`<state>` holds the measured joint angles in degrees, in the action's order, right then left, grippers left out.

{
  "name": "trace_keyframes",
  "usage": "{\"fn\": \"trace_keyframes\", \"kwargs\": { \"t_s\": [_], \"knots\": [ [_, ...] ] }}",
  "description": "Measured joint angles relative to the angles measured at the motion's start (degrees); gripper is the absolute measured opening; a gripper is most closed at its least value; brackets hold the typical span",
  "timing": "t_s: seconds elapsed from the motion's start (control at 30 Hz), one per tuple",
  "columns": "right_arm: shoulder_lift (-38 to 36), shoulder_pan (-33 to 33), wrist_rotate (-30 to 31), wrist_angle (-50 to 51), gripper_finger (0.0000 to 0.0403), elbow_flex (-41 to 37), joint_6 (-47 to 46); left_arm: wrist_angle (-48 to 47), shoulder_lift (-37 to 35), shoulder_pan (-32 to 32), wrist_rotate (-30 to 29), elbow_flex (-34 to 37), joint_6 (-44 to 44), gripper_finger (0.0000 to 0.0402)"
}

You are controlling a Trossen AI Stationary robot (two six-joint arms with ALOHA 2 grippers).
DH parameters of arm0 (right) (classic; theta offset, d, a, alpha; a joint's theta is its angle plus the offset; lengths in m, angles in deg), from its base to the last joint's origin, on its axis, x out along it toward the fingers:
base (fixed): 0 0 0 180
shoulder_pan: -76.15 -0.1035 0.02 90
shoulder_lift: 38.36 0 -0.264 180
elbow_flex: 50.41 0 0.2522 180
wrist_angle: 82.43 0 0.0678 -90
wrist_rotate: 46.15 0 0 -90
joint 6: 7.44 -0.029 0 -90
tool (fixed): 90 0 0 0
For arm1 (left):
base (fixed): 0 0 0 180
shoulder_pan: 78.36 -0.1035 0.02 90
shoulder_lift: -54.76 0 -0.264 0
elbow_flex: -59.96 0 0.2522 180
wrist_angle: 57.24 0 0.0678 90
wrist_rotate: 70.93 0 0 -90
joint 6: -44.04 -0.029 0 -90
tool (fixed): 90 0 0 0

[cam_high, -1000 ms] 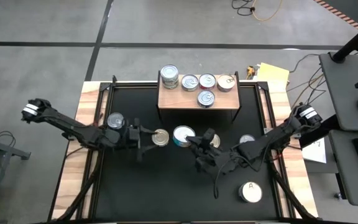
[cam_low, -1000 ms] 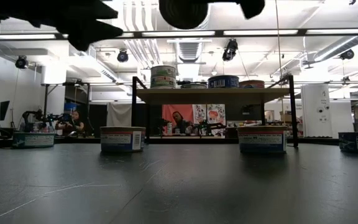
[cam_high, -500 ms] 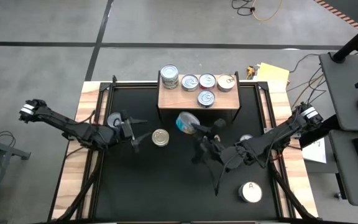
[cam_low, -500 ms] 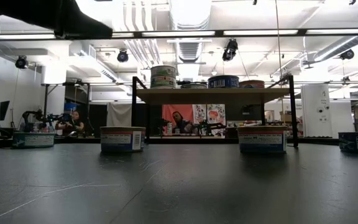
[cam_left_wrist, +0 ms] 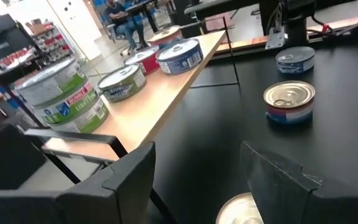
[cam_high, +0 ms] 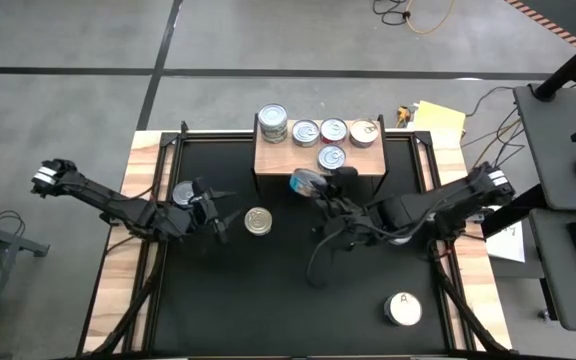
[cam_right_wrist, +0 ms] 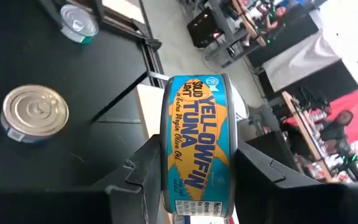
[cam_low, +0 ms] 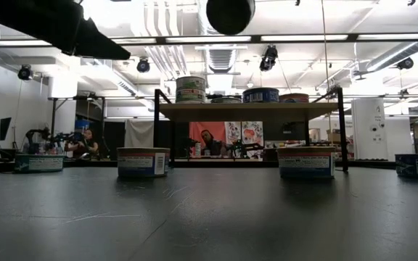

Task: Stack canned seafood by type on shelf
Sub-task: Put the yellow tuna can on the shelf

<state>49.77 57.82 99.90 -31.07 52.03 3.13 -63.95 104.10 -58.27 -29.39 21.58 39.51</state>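
Blue-and-orange yellowfin tuna tin [cam_right_wrist: 194, 146], on edge, between right gripper [cam_right_wrist: 191, 180] jaws

The high view looks straight down on the whole black surface [cam_high: 268, 300]. The low view sits at surface height, facing level toward the shelf [cam_low: 249, 111] and the room behind. Each wrist view looks forward past its own fingers at close range. All four views share the shelf [cam_high: 318, 160], seen close in the left wrist view [cam_left_wrist: 160, 106].
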Motion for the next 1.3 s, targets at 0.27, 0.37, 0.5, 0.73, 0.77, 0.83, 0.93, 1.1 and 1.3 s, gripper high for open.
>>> {"fn": "trace_keyframes", "kwargs": {
  "t_s": [0.27,0.37,0.5,0.73,0.77,0.83,0.93,1.1,1.3],
  "knots": [
    [0.87,1.05,0.18,1.13,0.0135,-0.14,7.46,-1.09,-0.19,0.10,0.00,0.00,1.63,0.0222],
    [0.88,2.74,0.67,1.11,0.0135,-0.13,10.87,-1.14,-0.22,0.10,0.00,0.00,0.56,0.0222],
    [0.93,6.13,-0.50,1.09,0.0135,-0.20,18.50,-1.09,-0.24,0.11,0.00,0.00,-0.03,0.0222],
    [0.93,15.60,-14.24,-0.21,0.0135,-0.22,26.12,-0.37,-0.26,0.10,0.00,-0.81,6.34,0.0222],
    [0.93,16.63,-16.11,-0.19,0.0135,-0.22,25.81,-0.27,-0.26,0.12,0.02,-1.04,8.24,0.0222],
    [0.94,18.08,-20.14,-0.31,0.0135,-0.22,24.57,-0.46,-0.26,0.10,1.53,-1.40,11.35,0.0222],
    [1.42,18.65,-24.04,-1.33,0.0135,-0.22,23.22,-0.67,-0.24,0.10,4.80,-2.23,13.78,0.0222],
    [4.65,18.63,-25.05,-6.94,0.0135,-0.24,26.35,-2.25,-0.24,0.12,7.55,-3.60,14.32,0.0222],
    [10.53,19.84,-23.01,-14.09,0.0135,-0.31,33.98,-8.53,-0.38,0.12,7.56,-5.67,16.42,0.0222]
  ]
}}
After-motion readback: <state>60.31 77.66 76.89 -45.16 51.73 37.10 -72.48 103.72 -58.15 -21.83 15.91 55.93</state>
